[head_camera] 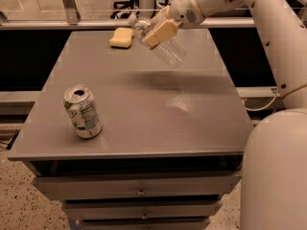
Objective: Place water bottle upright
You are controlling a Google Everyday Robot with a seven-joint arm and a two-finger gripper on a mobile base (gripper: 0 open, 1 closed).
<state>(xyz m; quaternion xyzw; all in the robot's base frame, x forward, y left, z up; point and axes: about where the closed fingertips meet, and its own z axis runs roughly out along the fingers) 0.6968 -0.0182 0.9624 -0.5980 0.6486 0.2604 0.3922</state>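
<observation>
The water bottle is clear ribbed plastic with a white cap pointing up and to the left. It hangs tilted in the air above the back of the grey table. My gripper is shut on the water bottle near its neck, its tan finger pad across the bottle's upper part. The white arm reaches in from the upper right. The bottle's shadow falls on the tabletop below it.
A green-and-white soda can stands upright at the front left of the table. A yellow sponge lies at the back edge. Drawers are under the tabletop. The robot's white body fills the lower right.
</observation>
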